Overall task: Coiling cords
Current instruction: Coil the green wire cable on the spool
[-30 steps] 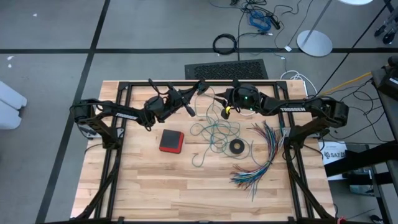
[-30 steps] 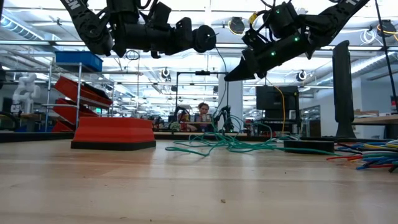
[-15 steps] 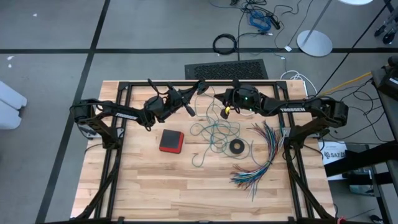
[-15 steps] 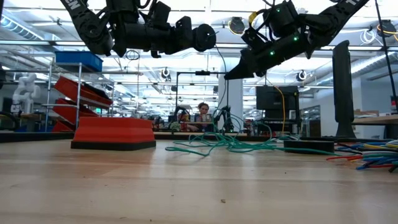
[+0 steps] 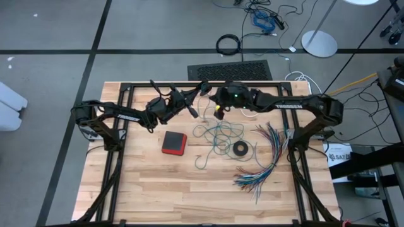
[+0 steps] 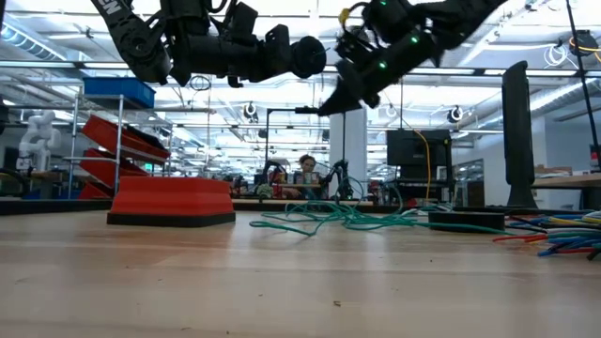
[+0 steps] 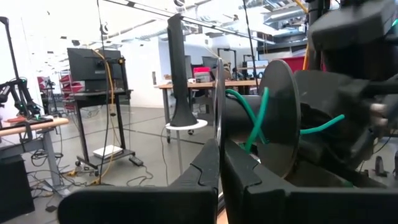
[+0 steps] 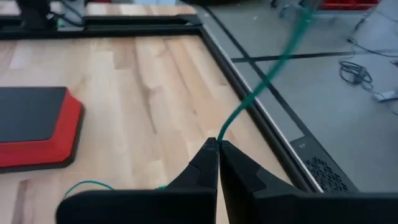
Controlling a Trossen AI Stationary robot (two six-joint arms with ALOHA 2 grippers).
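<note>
The right gripper, upper centre of the high view, pinches the teal-green cord to feed it. The left gripper is clenched on the rim of a spool carrying its turns.

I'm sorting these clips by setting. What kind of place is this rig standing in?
Probably a robotics lab or workshop. The wooden table stands on a grey floor strewn with cables, and beyond it are rows of workbenches, a monitor on a stand and another small robot arm.
</note>
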